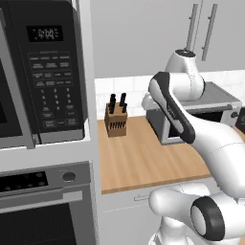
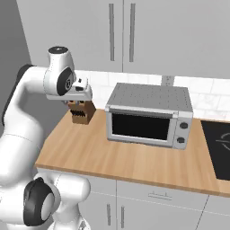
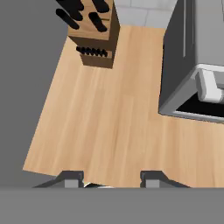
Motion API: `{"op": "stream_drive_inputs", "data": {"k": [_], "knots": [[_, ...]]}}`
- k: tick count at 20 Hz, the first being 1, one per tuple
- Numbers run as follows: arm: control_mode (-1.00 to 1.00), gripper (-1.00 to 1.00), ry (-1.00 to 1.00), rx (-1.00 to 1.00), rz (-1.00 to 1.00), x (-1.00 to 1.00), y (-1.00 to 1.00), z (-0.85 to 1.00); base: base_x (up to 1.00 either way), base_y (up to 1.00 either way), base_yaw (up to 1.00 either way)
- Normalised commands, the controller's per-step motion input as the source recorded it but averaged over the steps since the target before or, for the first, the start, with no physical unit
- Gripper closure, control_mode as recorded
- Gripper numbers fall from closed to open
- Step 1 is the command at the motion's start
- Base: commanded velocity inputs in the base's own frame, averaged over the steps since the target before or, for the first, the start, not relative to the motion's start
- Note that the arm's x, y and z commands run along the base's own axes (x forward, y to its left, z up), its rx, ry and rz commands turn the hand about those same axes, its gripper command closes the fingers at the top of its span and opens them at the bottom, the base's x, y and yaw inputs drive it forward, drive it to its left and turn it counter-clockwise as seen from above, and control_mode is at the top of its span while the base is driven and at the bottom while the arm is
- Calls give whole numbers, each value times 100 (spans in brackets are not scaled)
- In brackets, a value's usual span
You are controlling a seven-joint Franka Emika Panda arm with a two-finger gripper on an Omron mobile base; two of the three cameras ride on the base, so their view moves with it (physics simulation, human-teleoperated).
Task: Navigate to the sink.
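- Tall oven column with microwave built in at far left of the left base view, set flush into a grey housing to keep the counter free
- Knife block parked at the back left of the wooden counter, against the tiled wall, handles up and slanted for easy reach
- Arm folded high above the counter, hand pointing down; a carrying pose for driving, by the look of it, not a reach for anything
- Gripper hanging over bare wood near the front edge, tips spread apart with nothing between them, so released and empty
- Toaster oven sitting mid-counter, just right of the knife block, door facing the room
- Black cooktop let into the counter at the right edge of the right base view; not the target
- Sink not among the things in front of the base here; whereabouts cannot be told, so the drive looks unfinished, and probably calls for more travel along the counter run
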Motion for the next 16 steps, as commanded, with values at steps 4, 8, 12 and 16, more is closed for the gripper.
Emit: {"op": "stream_drive_inputs", "data": {"k": [4, 8, 12, 16], "knots": [[-100, -100, 1, 0, 0, -56, -3, -10, 0, 0, 0], [-100, -100, 6, -1, 0, -86, -12, -47, 0, 0, 0], [-100, -100, 3, -3, 0, -57, 0, -54, 0, 0, 0], [-100, -100, 0, -1, 0, -44, 0, -44, 0, 0, 0]]}}
